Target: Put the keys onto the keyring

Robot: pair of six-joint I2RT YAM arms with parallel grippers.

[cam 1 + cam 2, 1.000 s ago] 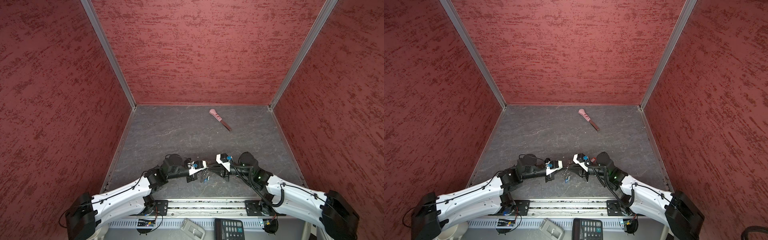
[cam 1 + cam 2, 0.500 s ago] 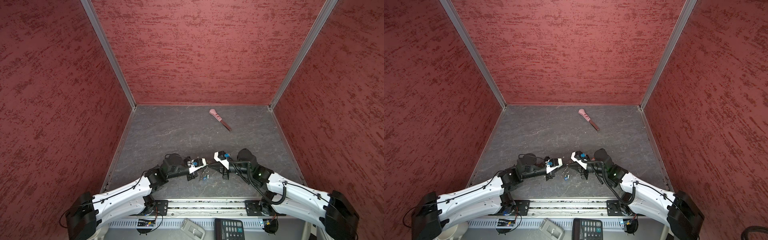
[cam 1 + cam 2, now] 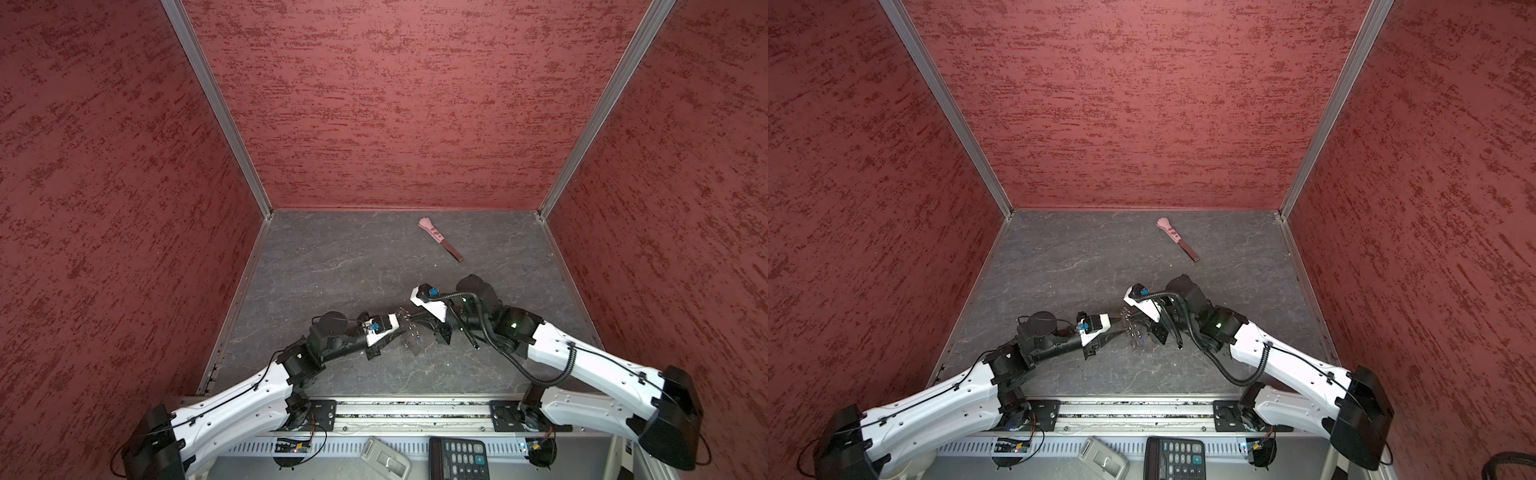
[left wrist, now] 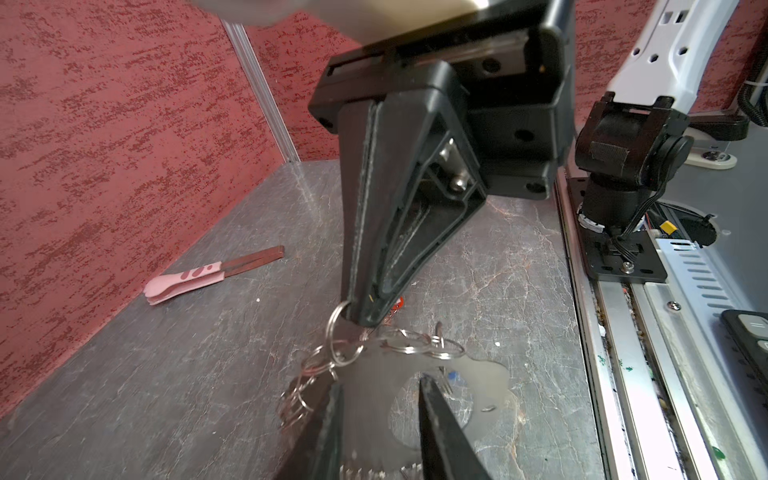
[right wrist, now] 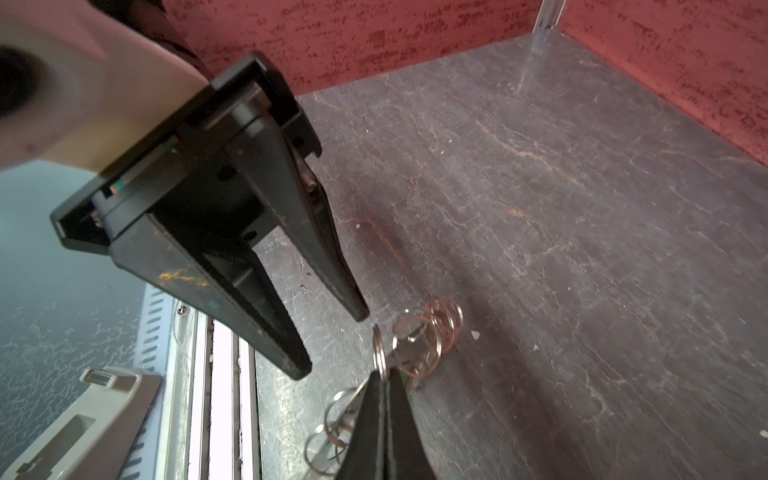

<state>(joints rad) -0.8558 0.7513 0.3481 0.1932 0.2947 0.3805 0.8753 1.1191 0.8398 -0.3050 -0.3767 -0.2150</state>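
Left wrist view first, Sam: what is the right claw (image 4: 363, 318) doing?
Its tips are pressed together on one silver ring of the keyring (image 4: 399, 345), Jo. The other rings hang from it above the worktop (image 4: 208, 374).
And the left claw (image 4: 378, 384)?
Tips apart, just beside the rings.
Where does this sit in a top view?
The keyring (image 3: 409, 330) is near the middle of the worktop, toward the near edge, between the two claws.
The keys (image 4: 455, 376)?
Only a red tag (image 4: 397, 306) behind the right claw's tip and a blue tag (image 4: 454, 377) by the left claw. Whether they sit on a ring I cannot tell.
Anything else?
A pink-handled tool (image 3: 438, 239) lies toward the back, well apart.
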